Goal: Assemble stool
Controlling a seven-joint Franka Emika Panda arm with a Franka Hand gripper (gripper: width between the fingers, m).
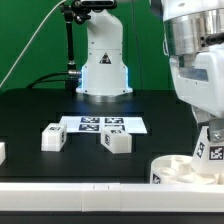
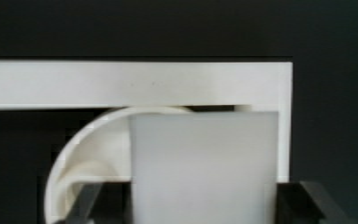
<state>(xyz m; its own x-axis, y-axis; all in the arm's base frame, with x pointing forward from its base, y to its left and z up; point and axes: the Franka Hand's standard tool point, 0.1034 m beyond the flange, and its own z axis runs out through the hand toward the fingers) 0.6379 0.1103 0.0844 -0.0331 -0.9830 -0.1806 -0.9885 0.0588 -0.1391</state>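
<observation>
My gripper (image 1: 207,138) is shut on a white blocky stool leg (image 1: 212,153) with a black-and-white tag and holds it upright over the round white seat (image 1: 176,168) at the exterior view's lower right. In the wrist view the leg (image 2: 202,160) fills the gap between the dark fingers (image 2: 91,203), and the seat's curved rim (image 2: 87,160) shows beside it. I cannot tell whether the leg touches the seat. Two more tagged legs lie on the black table, one at the left (image 1: 52,136) and one in the middle (image 1: 117,142).
The marker board (image 1: 104,124) lies behind the two loose legs. The robot's base (image 1: 103,62) stands at the back. A white bar (image 1: 90,194) runs along the front edge and shows in the wrist view (image 2: 140,85) past the seat. A small white piece (image 1: 2,152) sits at the far left.
</observation>
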